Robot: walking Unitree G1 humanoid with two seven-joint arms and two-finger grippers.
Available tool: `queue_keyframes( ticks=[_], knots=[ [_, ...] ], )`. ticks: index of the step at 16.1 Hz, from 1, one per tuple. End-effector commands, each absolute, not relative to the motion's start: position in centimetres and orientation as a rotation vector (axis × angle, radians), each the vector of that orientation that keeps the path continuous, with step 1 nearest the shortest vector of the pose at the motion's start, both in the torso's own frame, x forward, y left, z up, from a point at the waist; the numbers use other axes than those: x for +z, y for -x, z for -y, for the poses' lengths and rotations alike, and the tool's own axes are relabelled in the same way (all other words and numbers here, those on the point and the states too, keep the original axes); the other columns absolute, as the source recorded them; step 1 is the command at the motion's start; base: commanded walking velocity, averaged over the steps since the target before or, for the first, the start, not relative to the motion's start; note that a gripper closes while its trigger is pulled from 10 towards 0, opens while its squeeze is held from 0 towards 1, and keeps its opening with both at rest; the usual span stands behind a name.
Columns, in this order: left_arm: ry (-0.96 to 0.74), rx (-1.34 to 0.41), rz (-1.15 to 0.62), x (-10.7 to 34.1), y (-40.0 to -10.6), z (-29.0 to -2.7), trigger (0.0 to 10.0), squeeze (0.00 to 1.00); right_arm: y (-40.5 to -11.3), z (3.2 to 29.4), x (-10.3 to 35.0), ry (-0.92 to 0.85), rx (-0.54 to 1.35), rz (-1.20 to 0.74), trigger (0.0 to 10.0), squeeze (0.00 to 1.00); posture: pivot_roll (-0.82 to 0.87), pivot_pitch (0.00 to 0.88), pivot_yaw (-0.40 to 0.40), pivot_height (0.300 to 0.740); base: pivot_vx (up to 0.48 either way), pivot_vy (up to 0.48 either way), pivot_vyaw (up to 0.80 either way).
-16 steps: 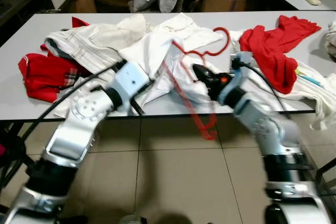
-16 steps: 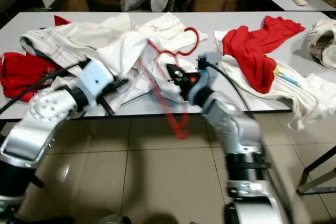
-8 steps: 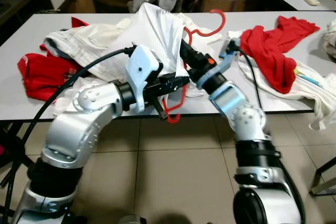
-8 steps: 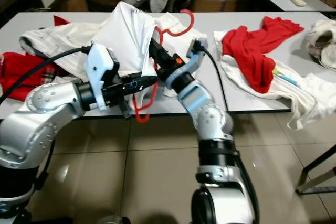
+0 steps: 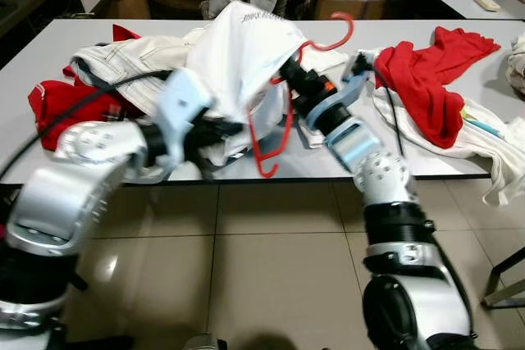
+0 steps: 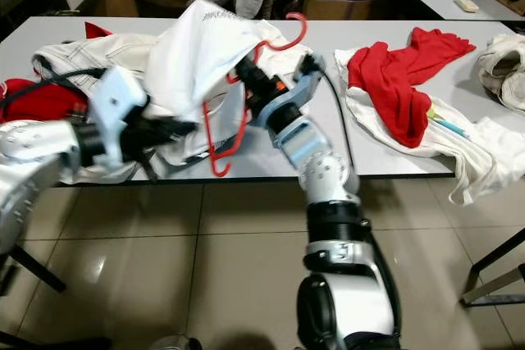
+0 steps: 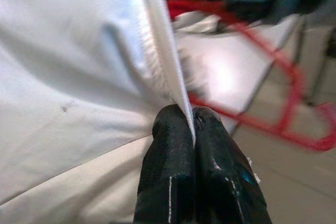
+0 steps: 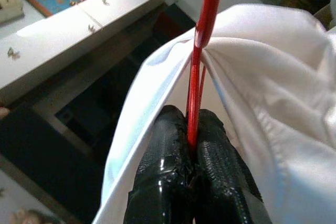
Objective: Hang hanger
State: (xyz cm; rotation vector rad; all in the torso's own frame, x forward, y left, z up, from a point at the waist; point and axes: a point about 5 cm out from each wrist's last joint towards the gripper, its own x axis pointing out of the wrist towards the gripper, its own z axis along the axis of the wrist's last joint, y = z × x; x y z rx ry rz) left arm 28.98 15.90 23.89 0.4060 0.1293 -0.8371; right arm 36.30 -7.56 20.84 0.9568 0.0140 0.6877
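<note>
Thin red plastic hanger [image 5: 275, 116]: light, stiff, slippery, likely to swing; best held at the neck under the hook, where the right gripper [image 8: 191, 145] has its fingers pinched on it, above the white table [image 5: 394, 161], partly inside a soft, limp white cotton shirt [image 5: 242, 51]. The left gripper [image 7: 191, 124] has its fingers pressed together on the shirt's hem. Half a second earlier the left arm reached further right under the hanger; it has drawn back left, and the shirt sits slightly higher.
</note>
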Motion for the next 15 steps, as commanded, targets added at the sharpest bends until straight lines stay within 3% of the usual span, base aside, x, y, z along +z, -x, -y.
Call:
queue_keyframes(
  ticks=[1, 5, 11, 15],
  knots=[
    [-0.430, -0.805, -0.111, 24.1, -29.1, -16.2, 0.0, 0.00, -36.4, 7.3, 21.7, -0.973, 0.730, -0.003, 10.0, 0.00, 0.02, 0.000, -0.011, 0.740, 0.000, 0.000, 0.00],
    [-0.381, -0.959, -0.133, 23.5, -27.8, -14.2, 0.0, 0.00, -37.0, 7.2, 21.7, -1.134, 0.673, -0.001, 10.0, 0.00, 0.02, 0.000, -0.012, 0.740, 0.000, 0.000, 0.00],
    [-0.313, -1.185, -0.182, 23.4, -25.3, -12.7, 0.0, 0.00, -38.4, 6.7, 20.7, -1.176, 0.469, -0.017, 10.0, 0.00, 0.03, 0.000, -0.019, 0.740, 0.000, 0.000, 0.00],
    [-0.270, -1.222, -0.176, 23.8, -24.8, -12.2, 0.0, 0.00, -38.4, 5.3, 20.4, -1.254, 0.449, -0.056, 10.0, 0.00, 0.04, 0.000, -0.030, 0.740, 0.000, 0.000, 0.00]
  ],
)
